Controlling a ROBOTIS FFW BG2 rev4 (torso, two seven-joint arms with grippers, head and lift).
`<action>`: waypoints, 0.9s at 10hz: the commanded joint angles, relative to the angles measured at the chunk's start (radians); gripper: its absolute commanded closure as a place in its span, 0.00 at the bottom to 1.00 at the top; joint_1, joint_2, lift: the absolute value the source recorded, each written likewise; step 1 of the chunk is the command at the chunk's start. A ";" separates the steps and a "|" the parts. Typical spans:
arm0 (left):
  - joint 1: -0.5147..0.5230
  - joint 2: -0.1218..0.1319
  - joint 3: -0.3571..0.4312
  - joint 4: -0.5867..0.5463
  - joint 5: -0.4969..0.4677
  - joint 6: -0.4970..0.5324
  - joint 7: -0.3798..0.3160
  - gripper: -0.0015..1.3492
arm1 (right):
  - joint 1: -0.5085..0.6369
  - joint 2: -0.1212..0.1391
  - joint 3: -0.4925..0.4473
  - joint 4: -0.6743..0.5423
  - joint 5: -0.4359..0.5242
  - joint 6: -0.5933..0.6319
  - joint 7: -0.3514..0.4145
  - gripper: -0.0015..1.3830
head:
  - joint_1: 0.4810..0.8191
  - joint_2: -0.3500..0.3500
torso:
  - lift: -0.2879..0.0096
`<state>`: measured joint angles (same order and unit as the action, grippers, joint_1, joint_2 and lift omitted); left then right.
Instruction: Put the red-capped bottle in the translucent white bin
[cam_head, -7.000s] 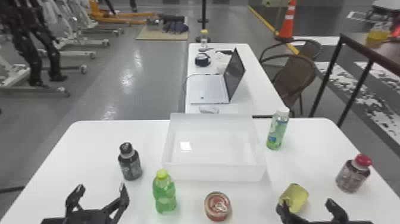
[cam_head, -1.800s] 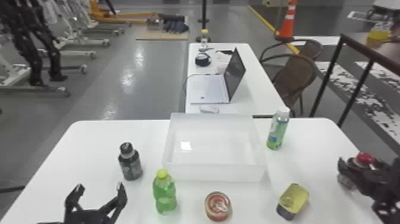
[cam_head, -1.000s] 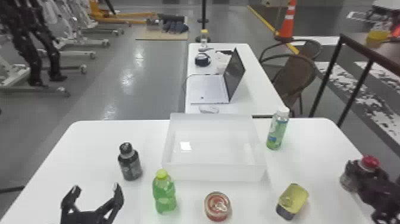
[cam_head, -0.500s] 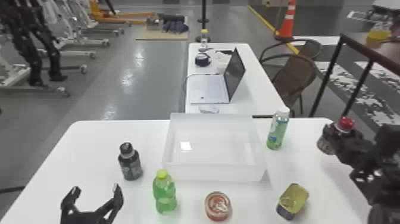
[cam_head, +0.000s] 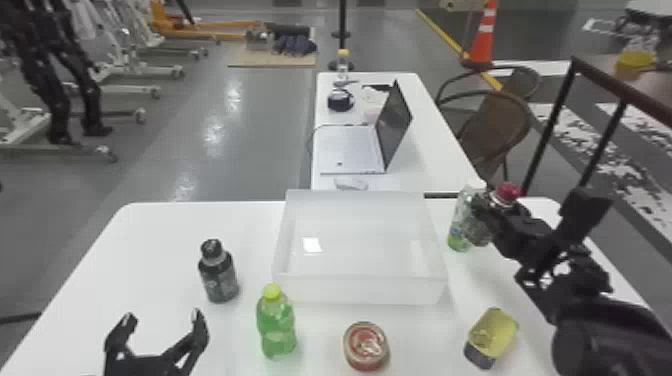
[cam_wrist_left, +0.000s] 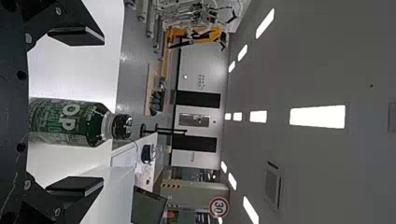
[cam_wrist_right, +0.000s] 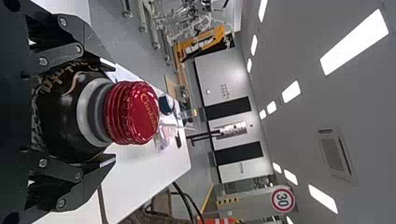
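Note:
In the head view my right gripper (cam_head: 492, 220) is shut on the red-capped bottle (cam_head: 507, 192), holding it near the bin's right side, in front of the green-labelled bottle. The right wrist view has the dark bottle's red cap (cam_wrist_right: 133, 113) facing outward, its body between both fingers of my right gripper (cam_wrist_right: 109, 114). The translucent white bin (cam_head: 360, 291) stands at the middle of the table. My left gripper (cam_head: 162, 320) is parked open at the front left, and in the left wrist view the left gripper (cam_wrist_left: 88, 114) has a dark bottle standing beyond its spread fingers.
A white-capped green-labelled bottle (cam_head: 457, 235) stands right beside the bin. In front are a green bottle (cam_head: 276, 325), a red-topped can (cam_head: 366, 346) and a yellow-topped tin (cam_head: 492, 335). The black-capped bottle (cam_head: 218, 275) is left of the bin.
The right gripper took hold of the red-capped bottle at the table's right edge, and has carried it left and away from the robot, toward the bin. The left arm has barely shifted.

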<state>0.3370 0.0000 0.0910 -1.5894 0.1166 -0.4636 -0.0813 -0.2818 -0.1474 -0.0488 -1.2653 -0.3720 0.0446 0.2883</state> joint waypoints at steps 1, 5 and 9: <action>-0.003 -0.003 -0.004 0.000 0.000 0.003 0.000 0.17 | -0.066 -0.009 0.096 0.093 -0.054 -0.017 0.038 0.91 | 0.20 0.50 | 0.63; -0.003 -0.003 -0.005 0.002 -0.002 0.011 0.000 0.17 | -0.217 0.052 0.248 0.319 -0.097 -0.103 0.069 0.91 | 0.20 0.50 | 0.63; -0.003 -0.003 -0.004 0.002 0.006 0.014 0.000 0.17 | -0.264 0.075 0.322 0.443 -0.076 -0.112 0.068 0.82 | 0.20 0.50 | 0.63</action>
<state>0.3343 0.0000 0.0874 -1.5876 0.1215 -0.4495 -0.0813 -0.5427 -0.0723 0.2678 -0.8323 -0.4581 -0.0664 0.3559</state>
